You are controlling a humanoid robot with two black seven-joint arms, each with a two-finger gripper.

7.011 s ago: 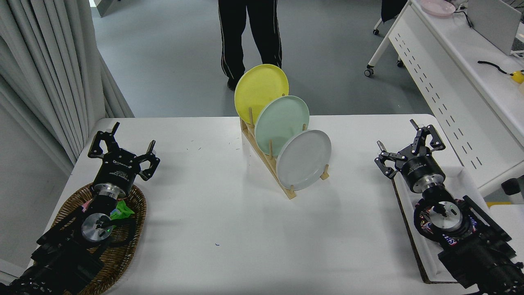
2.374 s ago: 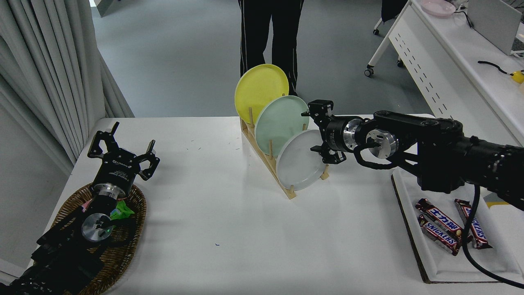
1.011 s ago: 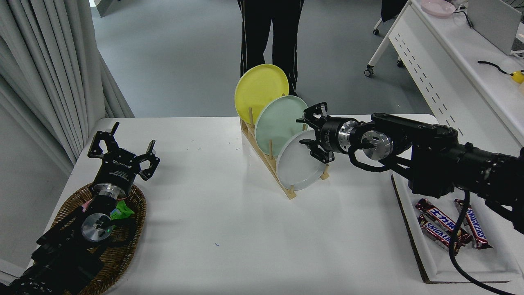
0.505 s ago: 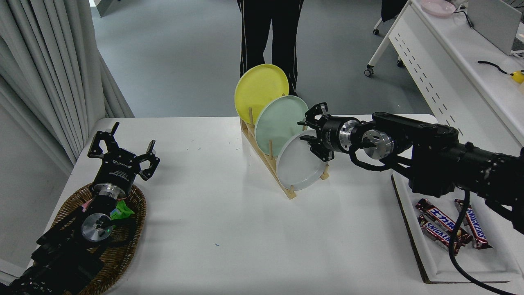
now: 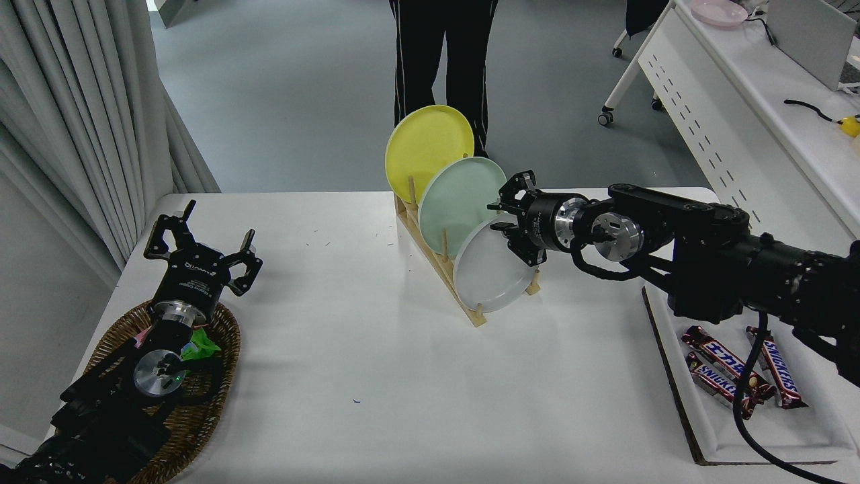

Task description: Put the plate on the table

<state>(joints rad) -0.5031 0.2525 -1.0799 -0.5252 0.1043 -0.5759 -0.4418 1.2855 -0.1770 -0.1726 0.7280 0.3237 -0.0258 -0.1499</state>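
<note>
The pale grey-white plate (image 5: 487, 275) stands on edge in the front slot of a wooden rack (image 5: 430, 252) on the white table (image 5: 376, 376). My right gripper (image 5: 500, 218) reaches in from the right and is closing around the plate's upper right rim. The plate still rests in the rack. My left gripper (image 5: 201, 232) is open and parked at the lower left, above a wicker basket (image 5: 201, 396).
A mint green plate (image 5: 457, 202) and a yellow plate (image 5: 423, 151) stand behind in the same rack. A white tray (image 5: 732, 430) with chocolate bars lies at the right. A person (image 5: 437, 60) stands beyond the far edge. A white perforated desk (image 5: 739, 121) is at the right.
My right arm swung from the right side to the rack, and over the last second its fingers began closing around the grey-white plate's rim. The plate has not moved.
</note>
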